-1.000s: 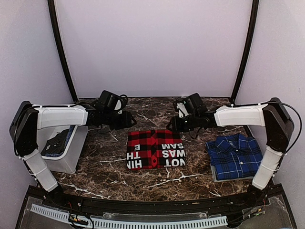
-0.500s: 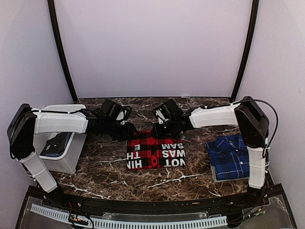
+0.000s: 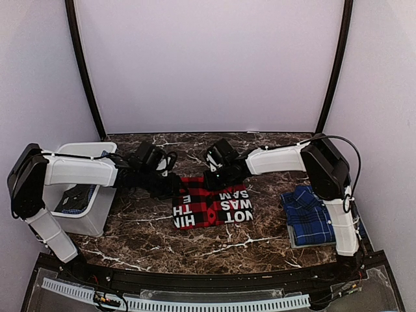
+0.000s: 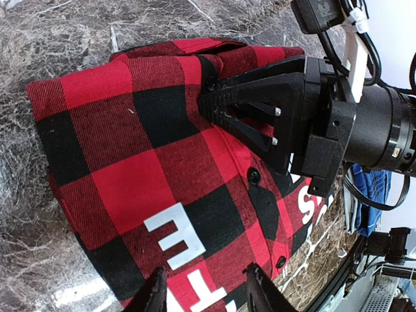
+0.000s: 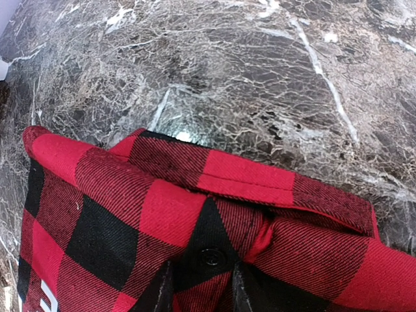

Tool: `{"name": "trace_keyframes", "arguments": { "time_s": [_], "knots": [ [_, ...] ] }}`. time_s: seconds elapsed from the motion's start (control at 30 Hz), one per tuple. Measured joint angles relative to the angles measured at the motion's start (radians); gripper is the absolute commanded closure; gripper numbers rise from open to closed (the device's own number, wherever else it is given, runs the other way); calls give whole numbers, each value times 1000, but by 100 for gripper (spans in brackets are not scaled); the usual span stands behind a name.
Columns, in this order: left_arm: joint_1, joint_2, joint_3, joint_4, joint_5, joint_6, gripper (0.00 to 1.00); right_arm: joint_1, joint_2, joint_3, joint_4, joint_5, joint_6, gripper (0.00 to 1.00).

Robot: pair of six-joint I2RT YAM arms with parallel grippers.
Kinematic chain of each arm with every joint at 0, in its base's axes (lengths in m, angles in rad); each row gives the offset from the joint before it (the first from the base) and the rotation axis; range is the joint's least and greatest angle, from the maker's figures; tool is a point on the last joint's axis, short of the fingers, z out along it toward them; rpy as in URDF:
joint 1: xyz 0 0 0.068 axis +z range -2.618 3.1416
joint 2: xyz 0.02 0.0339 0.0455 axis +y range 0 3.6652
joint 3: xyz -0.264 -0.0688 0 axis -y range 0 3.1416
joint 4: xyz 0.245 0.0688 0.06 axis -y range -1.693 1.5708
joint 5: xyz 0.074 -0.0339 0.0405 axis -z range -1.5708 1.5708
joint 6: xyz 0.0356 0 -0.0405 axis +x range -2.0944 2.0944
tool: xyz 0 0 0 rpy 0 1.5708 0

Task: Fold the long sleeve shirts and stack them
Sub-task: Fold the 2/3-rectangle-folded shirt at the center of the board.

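The top external camera sits high behind the two arm bases and looks down and forward over the whole marble table (image 3: 260, 244), far enough off to take in both arms. The left wrist camera hangs close over the red-and-black shirt (image 4: 130, 169), looking along its own fingers (image 4: 156, 296) toward the right gripper (image 4: 207, 104). The right wrist camera looks past its fingers (image 5: 162, 289) at the same shirt's edge, seemingly the far one, with bare marble beyond, so all three views share that shirt.
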Motion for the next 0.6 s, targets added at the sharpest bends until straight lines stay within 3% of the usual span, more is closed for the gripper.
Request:
{"name": "trace_keyframes", "arguments": {
  "time_s": [0.4, 0.6],
  "knots": [
    [-43, -7, -4, 16, 42, -25, 61, -13, -23, 0, -18, -16, 0, 69],
    [-57, -6, -79, 77, 101, -56, 61, -31, -34, -27, -16, -25, 1, 69]
  ]
}}
